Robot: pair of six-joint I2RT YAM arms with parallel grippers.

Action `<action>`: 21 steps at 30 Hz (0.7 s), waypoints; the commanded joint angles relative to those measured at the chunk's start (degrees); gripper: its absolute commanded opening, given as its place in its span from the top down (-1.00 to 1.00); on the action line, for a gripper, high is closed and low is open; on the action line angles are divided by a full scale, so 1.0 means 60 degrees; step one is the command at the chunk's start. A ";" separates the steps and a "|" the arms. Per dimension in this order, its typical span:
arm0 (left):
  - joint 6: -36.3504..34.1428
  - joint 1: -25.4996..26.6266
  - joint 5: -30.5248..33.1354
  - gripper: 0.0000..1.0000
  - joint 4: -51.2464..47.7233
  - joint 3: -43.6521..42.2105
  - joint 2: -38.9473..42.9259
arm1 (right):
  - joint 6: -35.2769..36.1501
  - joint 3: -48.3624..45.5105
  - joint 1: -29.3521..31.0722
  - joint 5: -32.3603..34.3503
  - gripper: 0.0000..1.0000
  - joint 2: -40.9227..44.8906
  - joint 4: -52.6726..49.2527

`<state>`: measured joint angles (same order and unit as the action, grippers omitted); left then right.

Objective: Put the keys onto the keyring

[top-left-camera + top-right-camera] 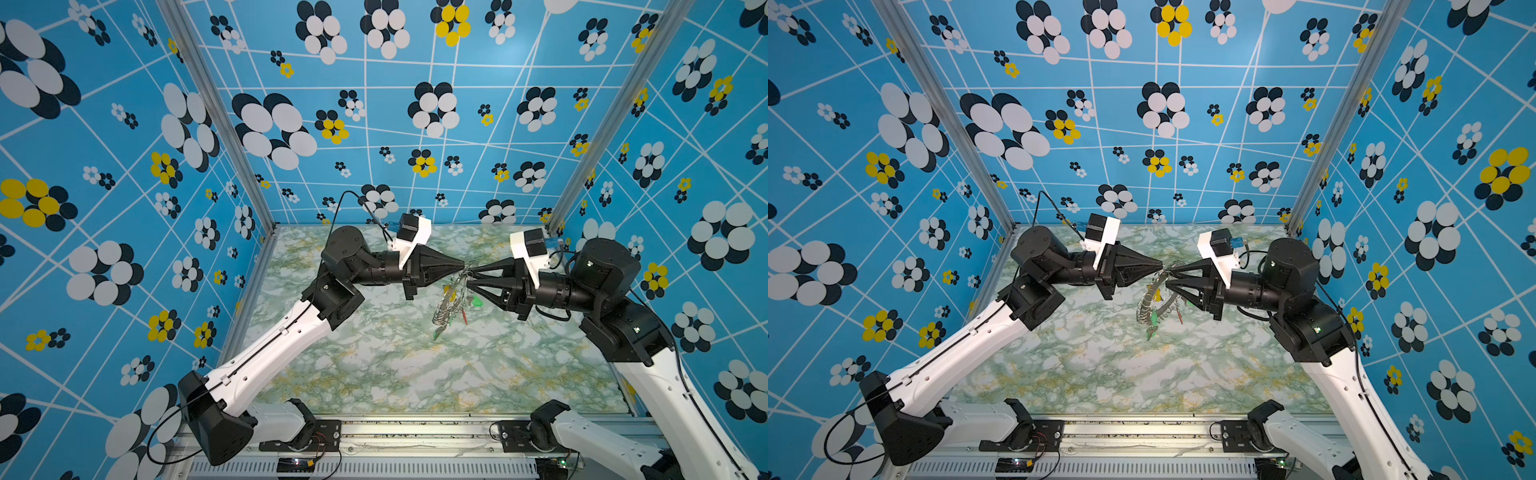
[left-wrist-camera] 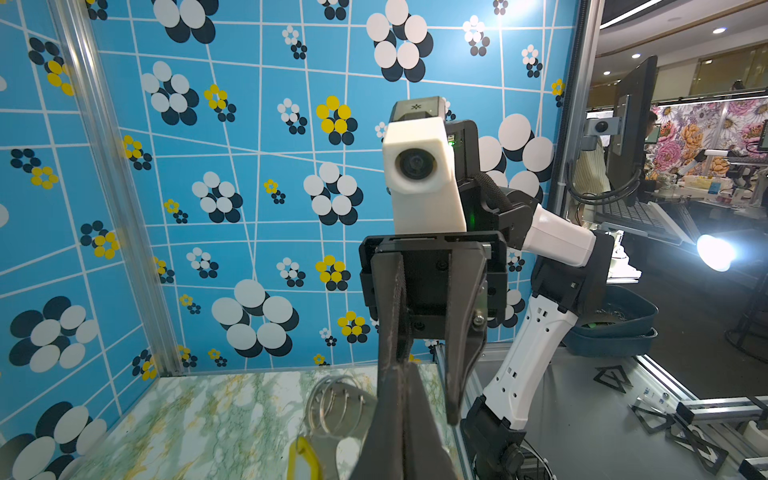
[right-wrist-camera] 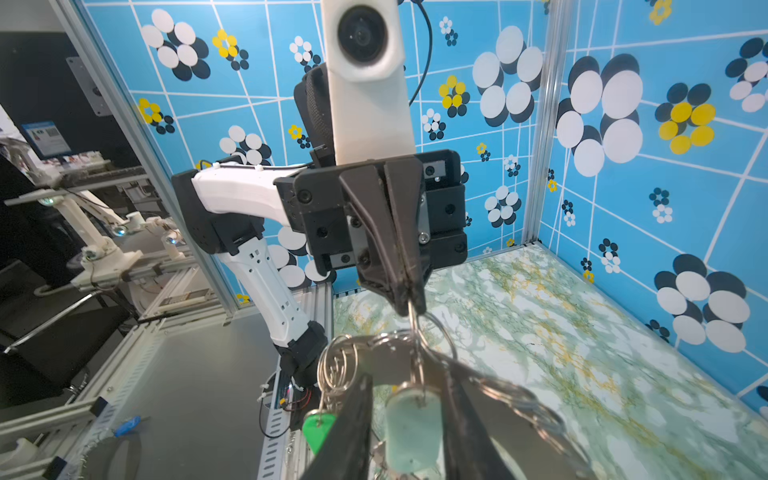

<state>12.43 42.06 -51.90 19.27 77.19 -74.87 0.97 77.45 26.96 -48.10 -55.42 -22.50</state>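
Observation:
Both grippers meet in mid-air over the marbled table. My left gripper is shut on a wire loop of the keyring, which hangs tilted below it. On the ring's loops dangle keys with yellow, green, red and pale mint tags. My right gripper faces the left one with its fingers apart. The mint tag hangs between them, with gaps on both sides.
Blue flower-patterned walls close the table on three sides. An aluminium rail with both arm bases runs along the front edge. Outside the cell stand a blue bin and a bright lamp.

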 commanded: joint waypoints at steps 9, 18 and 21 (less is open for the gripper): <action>0.0008 0.0020 0.0352 1.00 0.0885 -0.0218 0.0432 | -0.0173 -0.0143 -0.0048 -0.0056 0.99 0.0048 0.0090; 0.0304 0.0004 0.0534 1.00 0.1586 -0.0242 0.0305 | -0.1289 -0.0864 -0.0027 -0.0674 1.00 -0.0071 0.1310; 0.0428 0.0006 0.0527 1.00 0.1754 -0.0236 0.0249 | -0.1652 -0.1076 -0.0019 -0.0853 0.95 -0.0174 0.1805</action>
<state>13.54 42.06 -50.52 22.41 75.24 -74.08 -5.43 72.79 26.81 -50.59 -55.64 -14.55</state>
